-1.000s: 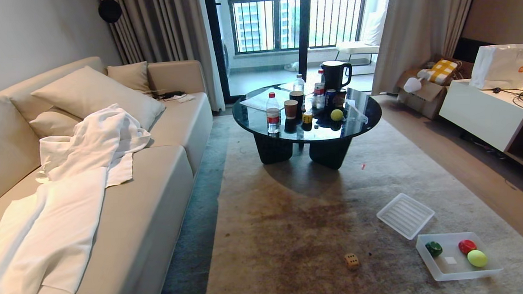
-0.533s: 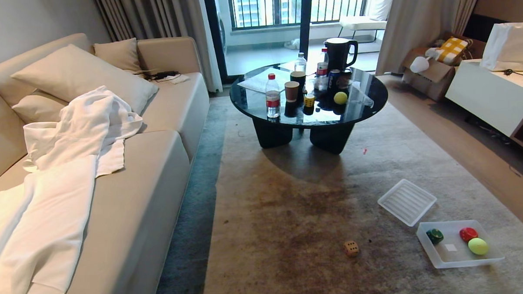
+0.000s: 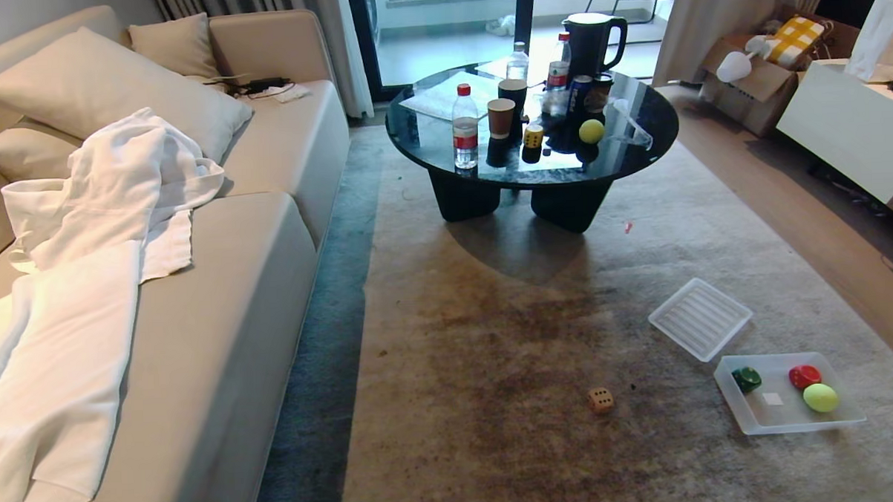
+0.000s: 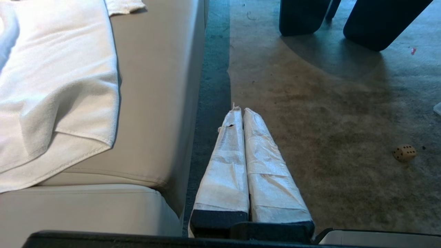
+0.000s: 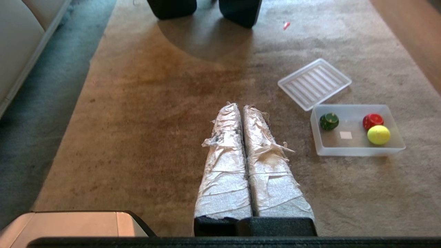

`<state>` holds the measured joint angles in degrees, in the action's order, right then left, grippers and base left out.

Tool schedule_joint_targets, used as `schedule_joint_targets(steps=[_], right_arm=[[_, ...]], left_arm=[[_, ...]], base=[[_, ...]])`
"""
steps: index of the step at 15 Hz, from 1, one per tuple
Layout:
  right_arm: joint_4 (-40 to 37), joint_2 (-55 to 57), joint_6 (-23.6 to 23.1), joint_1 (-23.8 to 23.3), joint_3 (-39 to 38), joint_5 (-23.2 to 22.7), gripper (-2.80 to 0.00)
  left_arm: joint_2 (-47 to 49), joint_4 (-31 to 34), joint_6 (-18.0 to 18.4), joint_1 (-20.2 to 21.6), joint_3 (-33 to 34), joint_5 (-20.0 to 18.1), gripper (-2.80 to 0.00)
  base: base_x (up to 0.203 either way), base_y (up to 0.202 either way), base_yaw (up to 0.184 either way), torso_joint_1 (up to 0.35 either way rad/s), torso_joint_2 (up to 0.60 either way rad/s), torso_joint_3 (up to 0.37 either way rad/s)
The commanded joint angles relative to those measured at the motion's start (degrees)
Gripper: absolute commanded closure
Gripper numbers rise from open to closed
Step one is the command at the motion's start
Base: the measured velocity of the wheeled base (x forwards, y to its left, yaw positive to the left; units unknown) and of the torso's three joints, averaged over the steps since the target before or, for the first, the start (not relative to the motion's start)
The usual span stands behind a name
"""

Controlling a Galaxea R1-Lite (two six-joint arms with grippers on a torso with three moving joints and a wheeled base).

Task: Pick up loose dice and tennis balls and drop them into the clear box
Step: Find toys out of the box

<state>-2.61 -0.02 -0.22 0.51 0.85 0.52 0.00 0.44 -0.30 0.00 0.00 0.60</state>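
A sofa draped with a white blanket runs along the left edge of the carpet, and a round black table at the carpet's far end carries a yellow die and a tennis ball near its front edge among bottles and cups. The beige die lies loose on the carpet toward its near edge, with a ribbed lid and the clear box to its right; the box holds a green die, a red die and a second tennis ball. The left gripper hangs above the carpet's left edge beside the sofa and the right gripper above mid-carpet just left of the box, each with wrapped jaws pressed together and empty.
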Motion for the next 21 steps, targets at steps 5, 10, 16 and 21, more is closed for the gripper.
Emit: schedule_joint_targets(steps=[5, 10, 16, 21], right_arm=[[0.0, 0.0, 0.0, 0.0, -0.1, 0.0, 0.00], [0.0, 0.0, 0.0, 0.0, 0.0, 0.0, 0.00], [0.0, 0.0, 0.0, 0.0, -0.1, 0.0, 0.00], [0.0, 0.0, 0.0, 0.0, 0.0, 0.0, 0.00]], left_arm=[[0.0, 0.0, 0.0, 0.0, 0.0, 0.0, 0.00], [0.0, 0.0, 0.0, 0.0, 0.0, 0.0, 0.00], [0.0, 0.0, 0.0, 0.0, 0.0, 0.0, 0.00], [0.0, 0.0, 0.0, 0.0, 0.0, 0.0, 0.00]], base=[[0.000, 0.000, 0.000, 0.003, 0.00, -0.199], [0.000, 0.000, 0.000, 0.002, 0.00, -0.194], [0.000, 0.000, 0.000, 0.001, 0.00, -0.199], [0.000, 0.000, 0.000, 0.002, 0.00, -0.198]])
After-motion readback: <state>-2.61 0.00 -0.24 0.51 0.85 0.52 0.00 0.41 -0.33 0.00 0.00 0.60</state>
